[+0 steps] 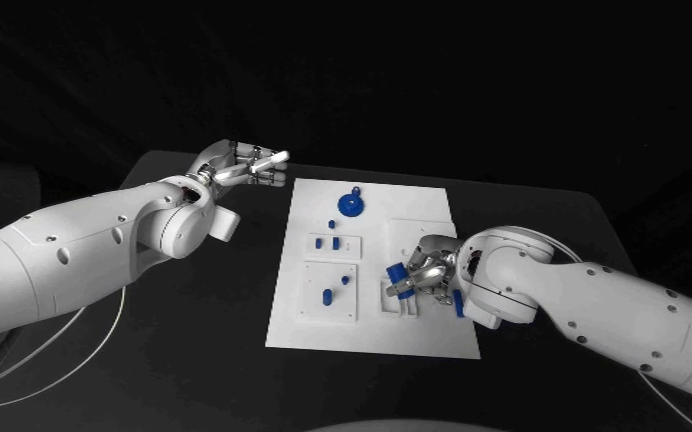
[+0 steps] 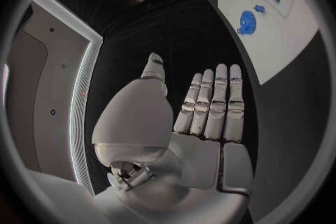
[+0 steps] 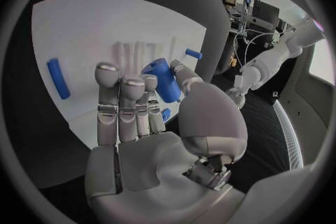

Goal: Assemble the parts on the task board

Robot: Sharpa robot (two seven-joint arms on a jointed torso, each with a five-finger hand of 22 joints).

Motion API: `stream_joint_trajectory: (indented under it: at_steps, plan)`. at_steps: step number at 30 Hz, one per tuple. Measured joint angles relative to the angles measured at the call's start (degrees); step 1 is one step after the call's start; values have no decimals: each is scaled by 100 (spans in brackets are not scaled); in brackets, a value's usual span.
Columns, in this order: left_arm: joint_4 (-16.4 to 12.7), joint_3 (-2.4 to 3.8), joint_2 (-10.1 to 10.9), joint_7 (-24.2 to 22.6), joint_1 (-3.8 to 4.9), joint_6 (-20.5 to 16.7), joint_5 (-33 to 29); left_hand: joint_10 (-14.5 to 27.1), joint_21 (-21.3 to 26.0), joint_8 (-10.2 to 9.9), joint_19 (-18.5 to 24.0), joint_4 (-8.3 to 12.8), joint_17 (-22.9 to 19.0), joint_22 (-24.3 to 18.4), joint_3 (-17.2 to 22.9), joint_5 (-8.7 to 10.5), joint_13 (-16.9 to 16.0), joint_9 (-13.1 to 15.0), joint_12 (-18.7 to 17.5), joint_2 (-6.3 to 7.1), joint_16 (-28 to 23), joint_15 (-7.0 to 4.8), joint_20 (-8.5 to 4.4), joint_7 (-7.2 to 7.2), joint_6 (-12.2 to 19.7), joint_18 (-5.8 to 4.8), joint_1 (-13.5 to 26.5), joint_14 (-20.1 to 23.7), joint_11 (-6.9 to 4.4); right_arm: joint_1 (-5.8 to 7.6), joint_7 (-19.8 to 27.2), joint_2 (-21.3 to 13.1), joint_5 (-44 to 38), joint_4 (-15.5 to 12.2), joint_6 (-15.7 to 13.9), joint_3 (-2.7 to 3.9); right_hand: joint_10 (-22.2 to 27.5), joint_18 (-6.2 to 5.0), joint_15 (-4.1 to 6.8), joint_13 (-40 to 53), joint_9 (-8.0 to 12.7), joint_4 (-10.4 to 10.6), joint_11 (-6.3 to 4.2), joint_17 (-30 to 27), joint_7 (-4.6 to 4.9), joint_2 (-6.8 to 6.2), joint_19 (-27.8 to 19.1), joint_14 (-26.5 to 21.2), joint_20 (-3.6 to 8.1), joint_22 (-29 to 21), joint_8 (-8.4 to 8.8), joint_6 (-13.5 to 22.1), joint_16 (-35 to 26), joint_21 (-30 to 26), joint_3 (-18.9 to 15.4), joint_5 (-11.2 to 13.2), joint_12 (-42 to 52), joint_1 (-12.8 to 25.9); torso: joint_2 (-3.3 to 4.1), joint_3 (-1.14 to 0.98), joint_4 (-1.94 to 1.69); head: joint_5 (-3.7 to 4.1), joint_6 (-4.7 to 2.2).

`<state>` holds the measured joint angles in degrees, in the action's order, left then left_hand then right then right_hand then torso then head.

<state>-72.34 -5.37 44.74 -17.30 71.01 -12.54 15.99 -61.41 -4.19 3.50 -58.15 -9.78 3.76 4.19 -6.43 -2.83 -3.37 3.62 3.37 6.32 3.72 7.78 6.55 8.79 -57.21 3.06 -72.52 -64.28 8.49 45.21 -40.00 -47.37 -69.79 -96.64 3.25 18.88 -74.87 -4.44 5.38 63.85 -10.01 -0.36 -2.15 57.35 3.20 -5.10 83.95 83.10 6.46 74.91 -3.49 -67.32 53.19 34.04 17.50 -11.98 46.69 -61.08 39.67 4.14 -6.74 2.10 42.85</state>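
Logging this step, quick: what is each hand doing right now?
Left hand: open, fingers straight, holding nothing, off the task board.
Right hand: holding a blue part between thumb and fingers, over the board.

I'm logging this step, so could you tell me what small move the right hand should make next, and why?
Probably lower the blue part straight down toward the white board. The right hand holds it pinched just above the board's ridged slot area, while the left hand is open off to the board's side.
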Motion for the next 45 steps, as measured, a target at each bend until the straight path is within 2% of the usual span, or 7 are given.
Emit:
stream_joint_trajectory:
  at_steps: [4,5,12,16,24,34,45]
  plan:
    - [1,-2,-1,6,0,5,0,0,0,0,0,0,0,0,0,0,0,0,0,0,0,0,0,0,0,0,0,0,0,0,-1,38,-95,24,113,-25,-2,0,0,-12,-1,266,-2,-7,-14,-57,21,0,21,0,0,-51,0,-23,121,296,-5,57,6,3,-18,20,-3]
    - [1,-2,-1,7,0,6,0,0,0,0,0,0,0,0,0,0,0,0,0,0,0,0,0,0,0,0,0,0,0,1,-1,49,-116,34,135,-32,-19,0,0,-19,-12,331,-2,-7,-41,-132,21,0,21,0,-5,-129,-11,-23,247,361,-31,132,8,7,-23,23,-4]
    - [1,-3,-1,15,0,14,-1,0,0,0,0,0,0,0,0,0,0,0,0,-20,0,0,0,0,0,0,20,0,0,26,20,141,-247,83,245,-75,-31,1,15,-49,-9,409,-12,-7,-58,-145,21,15,20,0,-43,-190,-22,-23,374,422,-81,178,16,10,-49,39,5]
    - [-1,-4,0,20,0,17,-1,0,0,0,0,0,0,0,0,0,0,0,0,-26,0,0,0,0,0,0,26,0,0,9,32,184,-292,128,303,-120,-40,2,15,-52,-6,410,-21,-7,-58,-136,21,16,20,0,-29,-191,-22,-23,374,423,-81,218,18,13,-62,46,16]
    - [-2,-5,3,34,0,24,-1,0,0,0,0,0,0,0,0,0,0,0,0,-26,0,0,0,0,0,0,26,0,0,9,33,186,-359,196,446,-150,-40,2,15,-66,-8,386,-20,-7,-58,-129,20,15,20,0,-25,-190,-44,-23,398,423,-103,269,19,22,-85,61,30]
    - [-2,-6,7,52,0,34,-2,20,0,0,0,0,0,0,0,0,0,0,0,-26,0,22,0,0,0,0,26,22,20,9,33,140,-405,196,576,-164,-40,2,14,-66,-11,361,-20,-8,-56,-99,20,15,20,-1,-9,-189,-44,-32,423,427,-103,326,24,27,-107,80,31]
    - [-2,-6,10,62,1,41,-2,20,0,0,0,0,0,0,0,0,0,0,0,-26,0,22,0,0,0,0,26,22,20,4,13,130,-438,130,493,-168,-62,3,14,-40,-2,326,-40,4,-78,-86,-2,14,40,-1,8,-210,-44,-44,462,414,-103,339,29,35,-132,110,9]
